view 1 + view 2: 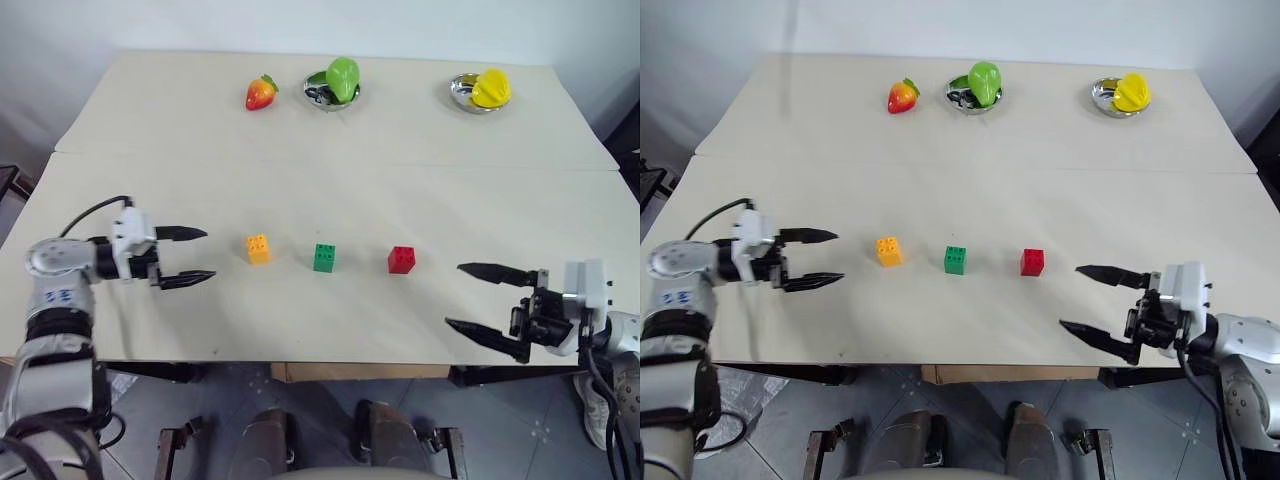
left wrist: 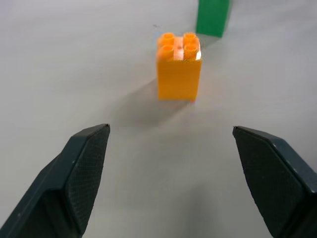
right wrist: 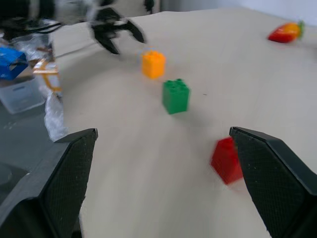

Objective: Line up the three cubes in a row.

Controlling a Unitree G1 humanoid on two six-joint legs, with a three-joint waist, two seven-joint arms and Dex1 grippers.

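Observation:
Three studded cubes stand in a line across the near half of the table [image 1: 150, 150]: orange-yellow [image 1: 258, 248], green [image 1: 324, 257], red [image 1: 401, 259], with even gaps between them. My left gripper [image 1: 208, 254] is open and empty, a short way left of the orange-yellow cube and pointing at it. The left wrist view shows that cube [image 2: 179, 67] upright beyond the spread fingertips, with the green cube [image 2: 213, 17] behind it. My right gripper [image 1: 454, 295] is open and empty, to the right of the red cube and nearer the front edge. Its wrist view shows the red cube [image 3: 227, 159] close by one finger.
Along the table's far side sit a strawberry toy [image 1: 261, 92], a green pepper in a steel bowl [image 1: 342, 78] and a yellow pepper in a steel bowl [image 1: 490, 88]. A seam [image 1: 400, 167] crosses the table. Beyond the table's front edge, near its left end, lie a blue box [image 3: 11, 62] and plastic wrapping.

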